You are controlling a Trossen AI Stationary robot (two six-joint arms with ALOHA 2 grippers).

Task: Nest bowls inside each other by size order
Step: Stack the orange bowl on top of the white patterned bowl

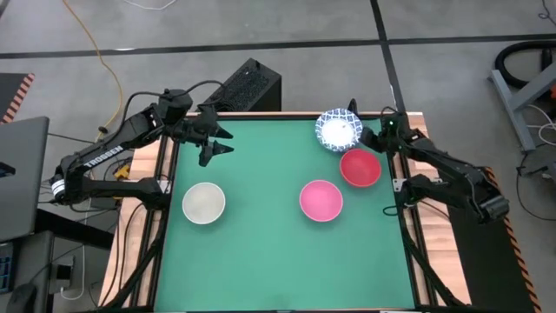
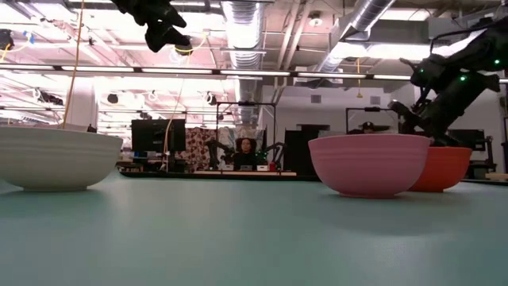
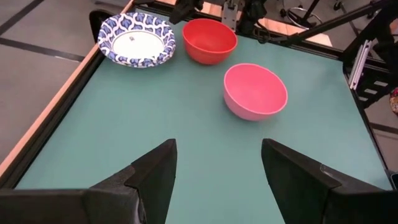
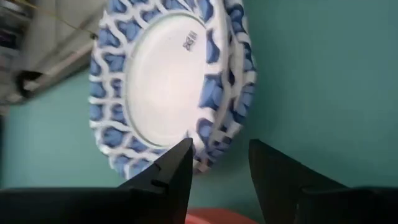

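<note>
Right wrist view shows the right end effector (image 4: pixel 217 163) with fingers apart, just beside the rim of the blue-patterned bowl (image 4: pixel 168 81), not clamped on it. That bowl sits upright, mouth up, at the green surface's (image 1: pixel 261 191) far edge, close beside the red bowl (image 1: pixel 360 167); the pink bowl (image 1: pixel 321 200) lies nearby, the off-white bowl (image 1: pixel 203 203) well apart. Left end effector (image 1: pixel 217 143) hovers spread, empty.

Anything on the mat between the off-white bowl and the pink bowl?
No. In the high view, only bare green mat lies between the plain off-white round bowl and the pink round bowl; the low view agrees.
</note>
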